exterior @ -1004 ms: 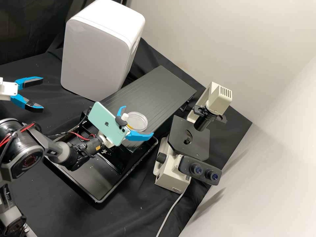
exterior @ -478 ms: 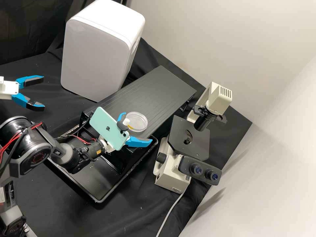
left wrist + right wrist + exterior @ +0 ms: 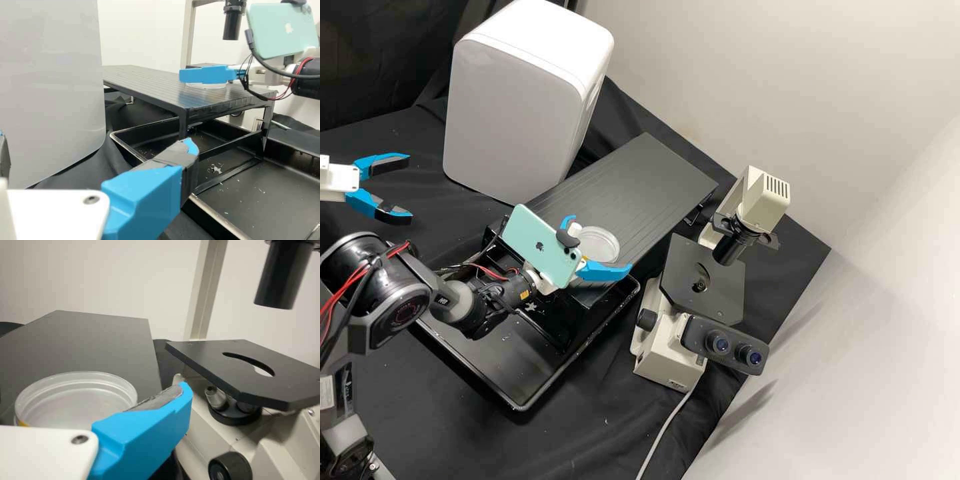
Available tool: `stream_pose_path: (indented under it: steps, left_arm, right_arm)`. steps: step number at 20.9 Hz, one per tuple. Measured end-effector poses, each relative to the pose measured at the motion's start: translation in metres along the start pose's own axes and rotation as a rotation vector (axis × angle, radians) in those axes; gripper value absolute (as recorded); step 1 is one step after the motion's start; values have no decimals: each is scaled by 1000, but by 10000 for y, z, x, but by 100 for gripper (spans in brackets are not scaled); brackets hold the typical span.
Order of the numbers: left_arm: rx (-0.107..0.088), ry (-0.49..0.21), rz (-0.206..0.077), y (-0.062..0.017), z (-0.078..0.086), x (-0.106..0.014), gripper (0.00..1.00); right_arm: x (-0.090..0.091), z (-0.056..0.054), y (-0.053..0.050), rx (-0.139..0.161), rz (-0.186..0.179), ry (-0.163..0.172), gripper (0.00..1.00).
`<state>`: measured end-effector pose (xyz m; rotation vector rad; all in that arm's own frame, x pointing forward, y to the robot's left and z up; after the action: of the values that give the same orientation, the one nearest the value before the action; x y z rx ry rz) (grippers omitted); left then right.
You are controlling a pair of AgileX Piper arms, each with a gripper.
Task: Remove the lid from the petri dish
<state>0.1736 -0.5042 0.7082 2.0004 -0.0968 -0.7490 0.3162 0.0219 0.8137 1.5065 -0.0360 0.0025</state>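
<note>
The petri dish (image 3: 599, 244) is clear and round and lies flat on the black ridged platform (image 3: 633, 187), near the platform's end closest to the arms. In the right wrist view the dish (image 3: 75, 397) shows a pale rim and a bit of yellow at one edge. I cannot tell the lid apart from the base.

The right gripper (image 3: 602, 243) is at the dish, wide open, with one blue finger on each side of it. In the right wrist view a finger (image 3: 145, 432) has its grey pad just beside the rim, and I cannot tell whether they touch. The gripper has hold of nothing. A mint phone (image 3: 542, 245) is fixed on that wrist, with red and black wires running back along the arm.

The platform stands over one end of a black tray (image 3: 520, 380), whose floor has small pale specks. Right of the tray stands a microscope (image 3: 713, 293), with its black stage (image 3: 245, 370) near the dish and a light tube (image 3: 282, 272) above the stage. A white box (image 3: 527, 100) stands beside the left long side of the platform.

The left gripper (image 3: 405, 187) hangs over the desk (image 3: 620, 427) well apart from the dish, at the high view's left edge. Its fingers are spread and hold nothing. Its own view looks past the box toward the platform, with the right gripper's finger (image 3: 207, 75) over the dish.
</note>
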Motion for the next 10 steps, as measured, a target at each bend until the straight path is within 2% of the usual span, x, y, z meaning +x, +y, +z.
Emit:
stream_pose_path:
  steps: [8,10]
  left_arm:
    - [0,0,1,0,0,3,100]
    - [0,2,-7,-16,-5,8,100]
  right_arm:
    - [47,-11,-86,-5,-24,4,100]
    - [50,0,-100,-5,-28,0,100]
